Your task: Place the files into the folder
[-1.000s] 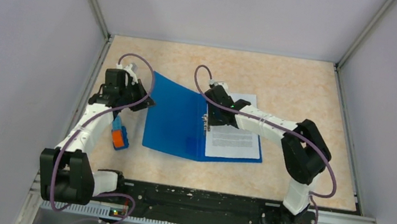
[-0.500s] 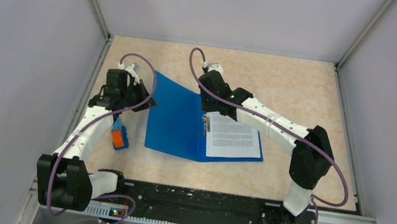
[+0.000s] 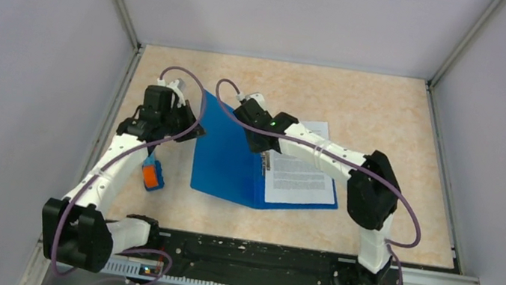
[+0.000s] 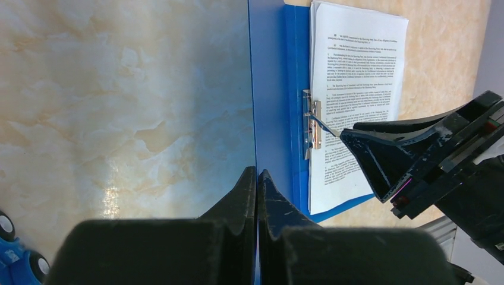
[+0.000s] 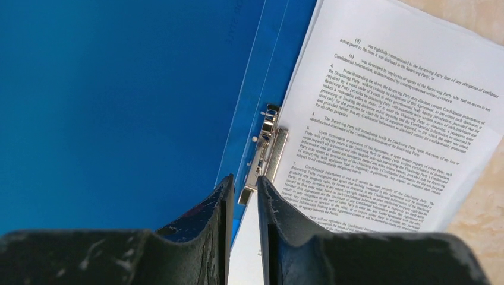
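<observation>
Files lie on folder's flat half, just right of R gripper (jaws a crack apart, can't tell if pinching), clip lengthwise dead ahead at its tips; L gripper clamped on folder's raised half.

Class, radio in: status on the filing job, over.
Left gripper shut on folder cover. Right gripper at clip lever, grip unclear. Files lying in folder.

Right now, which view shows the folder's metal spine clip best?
Right wrist: the metal spine clip is close and sharp. Left wrist shows it smaller; top external shows only a tiny dark speck.
</observation>
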You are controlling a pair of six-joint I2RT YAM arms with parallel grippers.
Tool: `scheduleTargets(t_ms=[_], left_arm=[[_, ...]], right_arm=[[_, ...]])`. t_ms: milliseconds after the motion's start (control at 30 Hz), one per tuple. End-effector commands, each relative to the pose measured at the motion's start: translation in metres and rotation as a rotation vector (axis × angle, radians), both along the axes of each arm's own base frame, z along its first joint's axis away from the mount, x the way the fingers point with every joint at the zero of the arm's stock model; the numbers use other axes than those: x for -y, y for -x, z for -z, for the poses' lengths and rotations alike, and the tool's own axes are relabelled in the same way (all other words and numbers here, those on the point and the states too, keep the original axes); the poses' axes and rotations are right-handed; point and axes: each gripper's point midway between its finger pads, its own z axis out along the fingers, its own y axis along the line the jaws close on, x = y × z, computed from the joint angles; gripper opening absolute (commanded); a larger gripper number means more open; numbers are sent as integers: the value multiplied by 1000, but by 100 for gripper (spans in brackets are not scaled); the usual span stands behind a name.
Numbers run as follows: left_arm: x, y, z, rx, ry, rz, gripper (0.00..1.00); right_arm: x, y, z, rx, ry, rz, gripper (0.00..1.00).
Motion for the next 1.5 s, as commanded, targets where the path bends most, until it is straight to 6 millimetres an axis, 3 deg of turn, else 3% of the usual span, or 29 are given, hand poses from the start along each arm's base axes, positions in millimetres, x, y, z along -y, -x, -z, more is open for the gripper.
scheduleTargets(t_ms=[0,533,1467], left_arm=[[1,-5,-26,58,0,-26,0],[4,-6,-31,62,-3,-37,0],[0,-11,-25,37,1,-84,0]], right_arm=[[-10,-1,-18,45,6,-33,21],[-10,1,2,36,74,-61,18],[3,10,17,26,145,-62,14]])
